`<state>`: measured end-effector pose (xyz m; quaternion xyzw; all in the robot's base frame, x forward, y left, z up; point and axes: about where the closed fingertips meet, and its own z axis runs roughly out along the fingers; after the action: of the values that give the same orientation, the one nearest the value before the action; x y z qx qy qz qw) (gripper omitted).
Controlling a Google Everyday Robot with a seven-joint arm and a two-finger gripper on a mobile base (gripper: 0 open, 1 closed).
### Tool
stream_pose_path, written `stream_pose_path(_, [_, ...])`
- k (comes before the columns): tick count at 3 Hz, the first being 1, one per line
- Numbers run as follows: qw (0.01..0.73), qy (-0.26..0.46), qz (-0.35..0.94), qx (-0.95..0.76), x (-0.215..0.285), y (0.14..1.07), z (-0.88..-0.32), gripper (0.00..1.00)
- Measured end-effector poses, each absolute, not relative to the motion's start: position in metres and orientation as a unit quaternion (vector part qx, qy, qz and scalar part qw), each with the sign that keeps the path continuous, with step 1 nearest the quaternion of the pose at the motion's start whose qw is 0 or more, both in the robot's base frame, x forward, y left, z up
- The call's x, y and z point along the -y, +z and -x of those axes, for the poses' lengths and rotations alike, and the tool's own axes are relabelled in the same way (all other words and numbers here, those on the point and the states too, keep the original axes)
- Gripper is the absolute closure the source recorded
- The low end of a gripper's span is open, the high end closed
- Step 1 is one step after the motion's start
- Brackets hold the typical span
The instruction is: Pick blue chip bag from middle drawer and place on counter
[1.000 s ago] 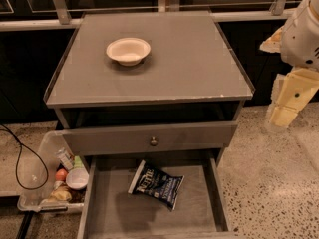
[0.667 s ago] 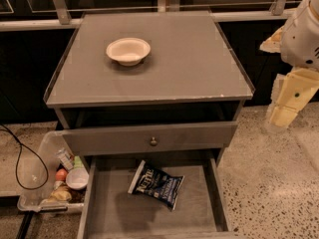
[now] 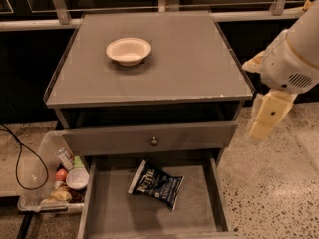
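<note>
Though beside counter (image 3: pixel 189 68), pincer (image 3: pixel 261 127) over speckled floor (image 3: pixel 279 193).

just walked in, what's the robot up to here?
The pick has not started. The blue chip bag lies flat on the floor of the open middle drawer, untouched. The tool hangs off to the right of the cabinet, above counter height and well apart from the bag. A white bowl sits on the counter.

there were one blue chip bag (image 3: pixel 155 184), one middle drawer (image 3: pixel 112 210), one white bowl (image 3: pixel 128 50) on the counter, and one gripper (image 3: pixel 263 126), right of the counter (image 3: pixel 192 63).
</note>
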<state>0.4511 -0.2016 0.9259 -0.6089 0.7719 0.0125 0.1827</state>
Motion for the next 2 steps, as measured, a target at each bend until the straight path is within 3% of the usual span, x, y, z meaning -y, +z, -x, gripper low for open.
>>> stream_pose_path(1, [0.191,0.061,0.594,-0.779,0.1971,0.8708,-0.4649,0.0])
stream_pose_path(2, [0.194,0.063,0.595,-0.778,0.1951,0.8708,-0.463,0.0])
